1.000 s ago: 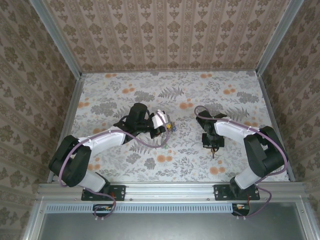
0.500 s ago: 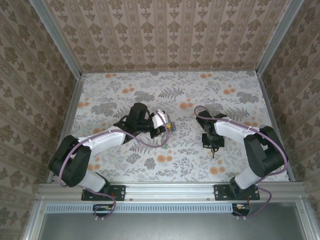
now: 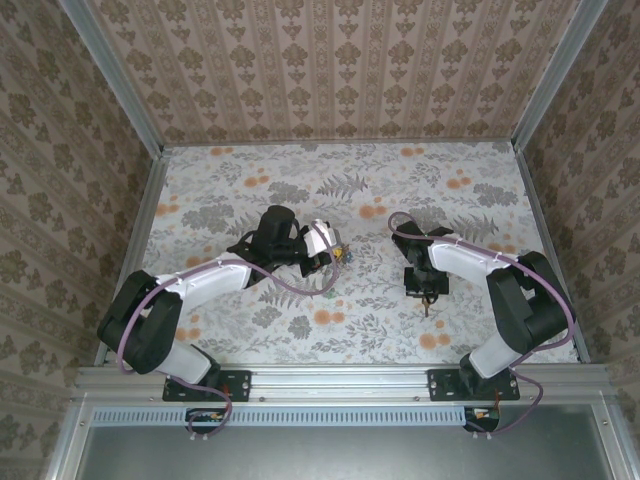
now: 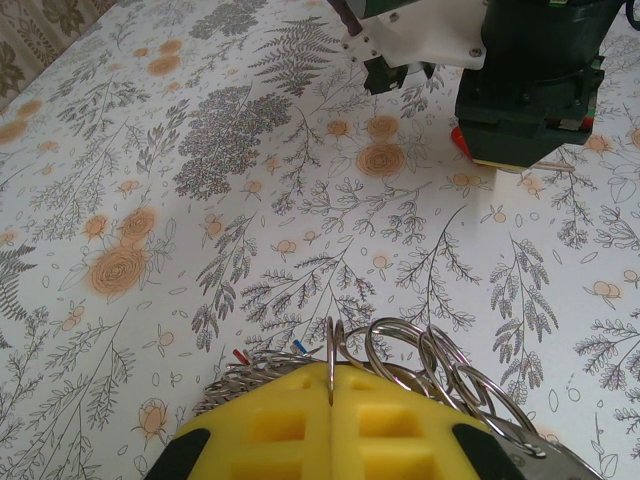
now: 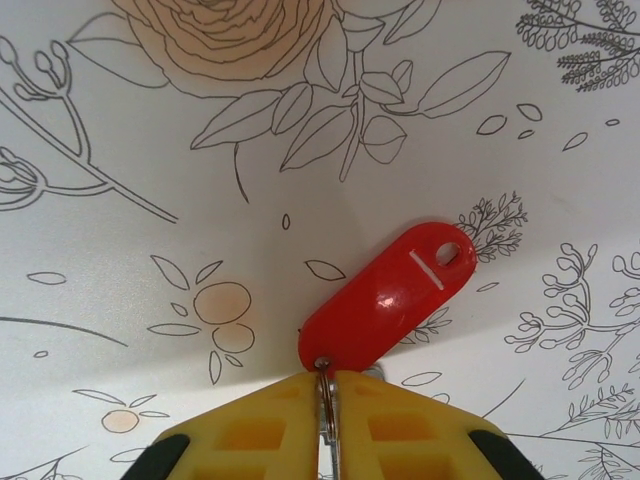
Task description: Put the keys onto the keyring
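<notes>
My left gripper (image 4: 330, 374) is shut, its yellow pads pinching one ring of the keyring (image 4: 440, 362), a run of linked silvery rings fanning out to the right. Small red and blue key tips (image 4: 240, 355) poke out at the left of the pads. My right gripper (image 5: 325, 385) is shut on the metal blade of a red-headed key (image 5: 385, 300), whose plastic head lies low over the table. In the top view the left gripper (image 3: 330, 255) sits mid-table and the right gripper (image 3: 428, 297) about a hand's width to its right.
The floral tablecloth (image 3: 350, 190) stretches open behind both grippers. Patterned walls enclose the table on three sides, with a metal rail (image 3: 340, 380) along the near edge. From the left wrist the right gripper's green and white body (image 4: 530, 90) stands close ahead.
</notes>
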Controlling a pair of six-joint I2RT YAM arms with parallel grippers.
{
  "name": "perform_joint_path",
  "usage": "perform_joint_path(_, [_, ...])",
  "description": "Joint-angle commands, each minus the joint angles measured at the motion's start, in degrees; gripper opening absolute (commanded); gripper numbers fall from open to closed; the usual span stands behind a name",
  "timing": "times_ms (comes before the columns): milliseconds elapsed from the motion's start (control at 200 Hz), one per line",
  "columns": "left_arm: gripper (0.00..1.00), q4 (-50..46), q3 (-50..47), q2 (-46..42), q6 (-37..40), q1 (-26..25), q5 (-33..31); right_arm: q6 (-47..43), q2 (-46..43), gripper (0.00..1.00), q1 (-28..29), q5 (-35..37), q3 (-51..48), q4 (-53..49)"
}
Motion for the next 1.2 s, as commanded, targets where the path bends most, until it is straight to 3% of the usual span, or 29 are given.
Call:
perform_joint_path(0, [0.00, 0.69, 1.86, -0.44, 1.27, 0.53, 1.72, -0.57, -0.23, 0.11, 0.37, 0.44, 1.73, -2.73])
perform_joint_path(80, [0.00, 0.69, 1.88, -0.37, 1.26, 0.55, 1.77, -0.73, -0.65, 0.04, 0.45, 0.36, 1.78, -2.77])
perform_joint_path(295, [0.00, 0.78, 1.71, -0.33, 0.58, 0.65, 2.54, -4.45, -8.04, 0.04, 0.71, -2.09, 2.09, 0.65])
perform_joint_path(545, [0.00, -1.01, 2.79, 0.78, 0.70, 0.75, 7.91, -24.41, -28.68, 0.00, 0.58, -26.78, -9.33, 29.19])
perform_joint_path(775, [0.00, -3.28, 3.98, 1.27, 1.62, 0.62, 11.44, -37.79, -35.09, 0.00, 0.36, -42.58, -14.16, 42.14])
perform_joint_path(930, [0.00, -5.31, 5.04, 1.75, 2.45, 0.61, 13.81, -42.37, -34.65, 0.00, 0.36, -46.43, -14.28, 43.49])
perform_joint_path(1195, [0.00, -6.35, 5.56, 2.10, 2.90, 0.05, 15.26, -47.27, -32.75, 0.00, 1.53, -45.95, -13.85, 46.88])
